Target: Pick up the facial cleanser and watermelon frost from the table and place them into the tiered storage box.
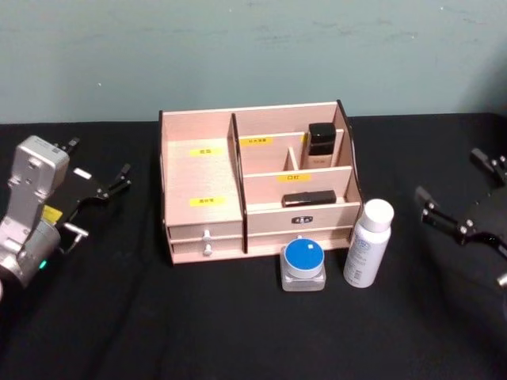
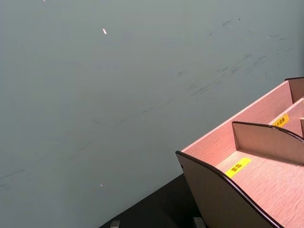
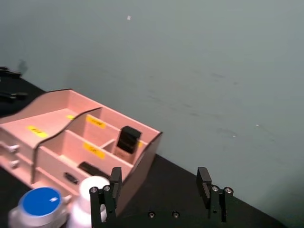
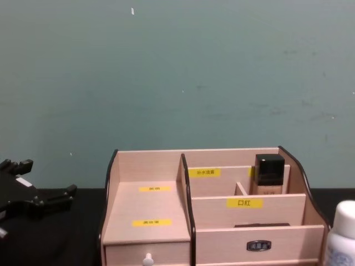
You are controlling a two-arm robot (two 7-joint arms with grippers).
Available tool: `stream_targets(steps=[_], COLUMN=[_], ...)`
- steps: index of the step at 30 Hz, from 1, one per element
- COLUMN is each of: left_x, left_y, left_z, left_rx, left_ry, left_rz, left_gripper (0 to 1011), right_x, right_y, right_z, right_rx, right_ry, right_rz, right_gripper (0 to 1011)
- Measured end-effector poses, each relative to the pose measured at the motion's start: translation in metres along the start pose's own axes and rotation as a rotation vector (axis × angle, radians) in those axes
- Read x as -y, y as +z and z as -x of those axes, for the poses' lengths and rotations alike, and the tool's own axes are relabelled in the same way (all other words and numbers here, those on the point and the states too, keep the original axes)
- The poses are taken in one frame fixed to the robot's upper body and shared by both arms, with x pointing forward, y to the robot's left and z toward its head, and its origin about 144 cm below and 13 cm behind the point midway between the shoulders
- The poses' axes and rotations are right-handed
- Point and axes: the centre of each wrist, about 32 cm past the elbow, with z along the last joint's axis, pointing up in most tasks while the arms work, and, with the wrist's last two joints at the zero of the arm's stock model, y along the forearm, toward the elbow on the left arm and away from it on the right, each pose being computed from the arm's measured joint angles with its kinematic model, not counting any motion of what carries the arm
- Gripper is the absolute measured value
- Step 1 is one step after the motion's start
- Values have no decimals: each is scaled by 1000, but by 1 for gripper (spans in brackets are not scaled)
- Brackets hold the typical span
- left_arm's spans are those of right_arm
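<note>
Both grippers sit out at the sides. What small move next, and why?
Probably swing the right gripper in toward the white bottle: it is open and nearest, and the bottle stands upright at the front right corner of the tiered storage box.

Black table: storage box, blue-lidded jar, white bottle.

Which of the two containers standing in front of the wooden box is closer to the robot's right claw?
The tall white bottle: it stands to the right of the squat blue-lidded jar, on the side nearer the open right gripper.
</note>
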Motion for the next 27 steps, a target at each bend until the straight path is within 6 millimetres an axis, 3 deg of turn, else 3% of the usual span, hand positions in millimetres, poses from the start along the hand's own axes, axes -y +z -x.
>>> stream_targets(steps=[13, 27], left_x=[0, 0], left_y=[0, 0], left_z=[0, 0], left_rx=[0, 0], left_ry=[0, 0], left_rz=[0, 0], left_gripper=[1001, 1001], right_x=[23, 6], right_y=[7, 28], right_z=[11, 2], right_rx=[-49, -121], right_ry=[103, 201], right_rz=[69, 278], right_gripper=[1002, 1002])
